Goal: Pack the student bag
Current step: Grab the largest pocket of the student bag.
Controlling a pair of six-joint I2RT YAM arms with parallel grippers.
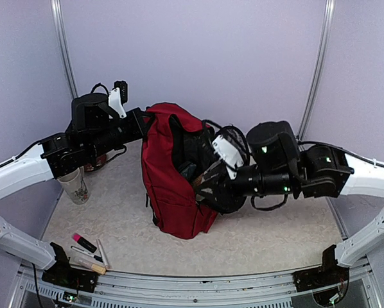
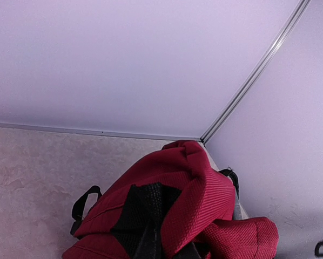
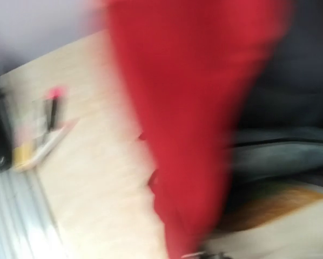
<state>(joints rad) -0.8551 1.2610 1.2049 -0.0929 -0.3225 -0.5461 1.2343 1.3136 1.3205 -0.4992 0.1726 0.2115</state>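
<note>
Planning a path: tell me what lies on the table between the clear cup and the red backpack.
Nothing: the top view shows bare table between the cup and the student bag.

Left tool (image 1: 144, 123) is pinched closed, reaching rightward — right tool (image 1: 201, 185) reaches leftward, its opening hidden.

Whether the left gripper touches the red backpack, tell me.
Touching. Top external view: the left gripper presses into the red backpack at its upper edge, no gap.
</note>
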